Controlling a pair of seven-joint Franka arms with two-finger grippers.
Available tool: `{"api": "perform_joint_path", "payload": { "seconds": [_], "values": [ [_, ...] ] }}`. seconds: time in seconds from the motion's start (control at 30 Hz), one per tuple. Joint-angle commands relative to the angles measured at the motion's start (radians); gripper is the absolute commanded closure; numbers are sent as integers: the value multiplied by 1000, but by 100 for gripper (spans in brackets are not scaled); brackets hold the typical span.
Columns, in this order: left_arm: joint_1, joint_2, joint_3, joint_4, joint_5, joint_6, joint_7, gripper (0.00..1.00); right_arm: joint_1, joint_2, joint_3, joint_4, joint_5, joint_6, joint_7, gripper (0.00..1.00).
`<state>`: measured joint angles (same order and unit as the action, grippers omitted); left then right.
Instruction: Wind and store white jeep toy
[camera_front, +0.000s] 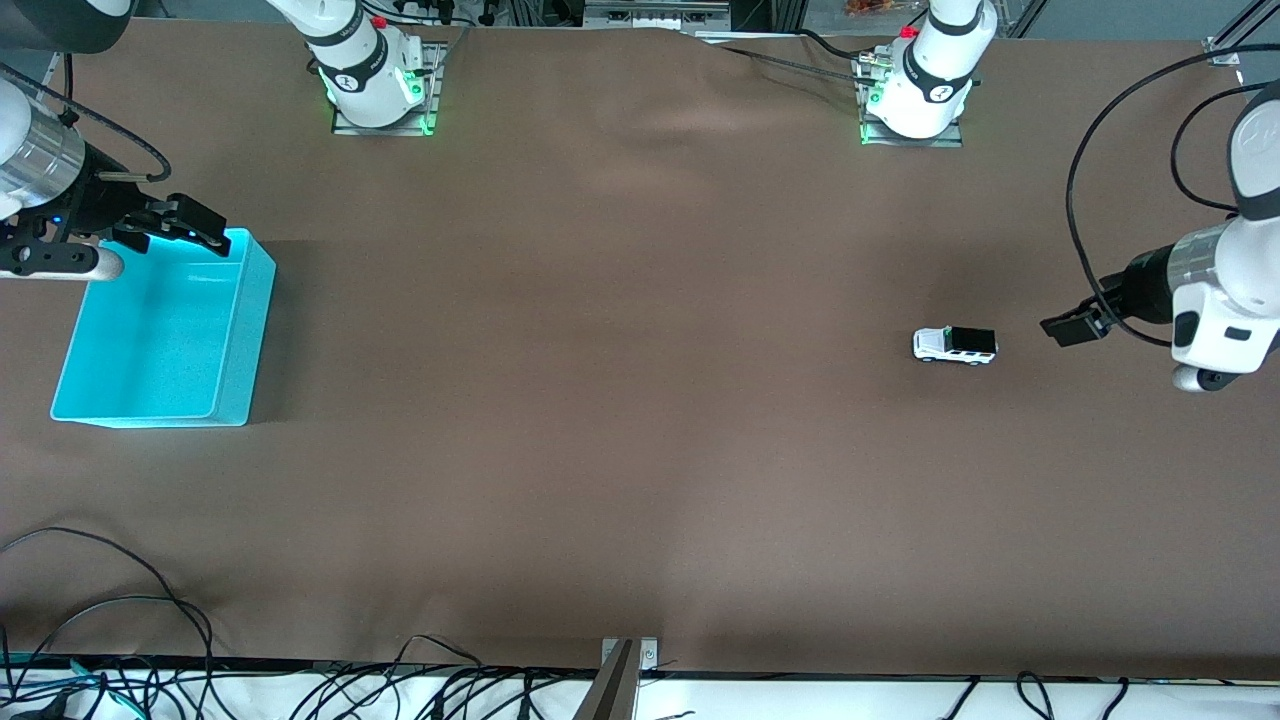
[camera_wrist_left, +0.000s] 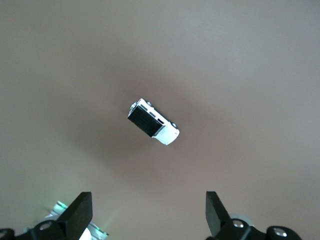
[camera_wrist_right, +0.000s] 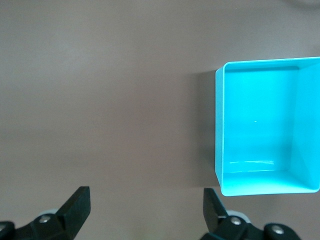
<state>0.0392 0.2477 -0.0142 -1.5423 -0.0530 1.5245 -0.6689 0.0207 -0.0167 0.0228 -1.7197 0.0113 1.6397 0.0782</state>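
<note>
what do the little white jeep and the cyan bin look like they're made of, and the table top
White jeep toy: probably painted plastic or die-cast metal, hard to say which; crisp edges, smooth white body, matte black roof.
Cyan bin: likely moulded plastic; thin uniform walls, rounded corners, glossy reflections on its inner floor.
Table: seemingly covered with a matte brown sheet, cloth or paper; soft wrinkles show near the arms' bases, no shine.

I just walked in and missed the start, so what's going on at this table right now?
Nothing is being handled yet. The white jeep toy sits on its wheels on the brown table, toward the left arm's end. The left tool hangs open over the table beside the jeep, not touching it. The right tool hangs open over the rim of the cyan bin, which is empty, at the right arm's end. The jeep has not been picked up, wound or stored.
</note>
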Motion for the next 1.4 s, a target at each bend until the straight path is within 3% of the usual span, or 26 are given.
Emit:
{"api": "perform_joint_path", "payload": {
  "seconds": [0.0, 0.27, 0.3, 0.6, 1.0, 1.37],
  "values": [
    [4, 13, -4, -28, 16, 6, -185, 0, 4, 11, 0, 23, -7, -3, -11, 0],
    [4, 2, -3, -206, 19, 163, -455, 0, 4, 11, 0, 23, -7, -1, -11, 0],
    [4, -13, -1, -301, 21, 243, -524, 0, 4, 11, 0, 23, -7, 0, -11, 0],
    [4, -35, -6, -479, 93, 459, -756, 0, 4, 11, 0, 23, -7, 0, -11, 0],
    [10, -56, -6, -723, 94, 782, -848, 0, 4, 11, 0, 23, -5, 2, -11, 0],
    [13, -19, -6, -806, 94, 950, -861, 0, 4, 11, 2, 23, -5, 2, -9, 0]
  ]
}}
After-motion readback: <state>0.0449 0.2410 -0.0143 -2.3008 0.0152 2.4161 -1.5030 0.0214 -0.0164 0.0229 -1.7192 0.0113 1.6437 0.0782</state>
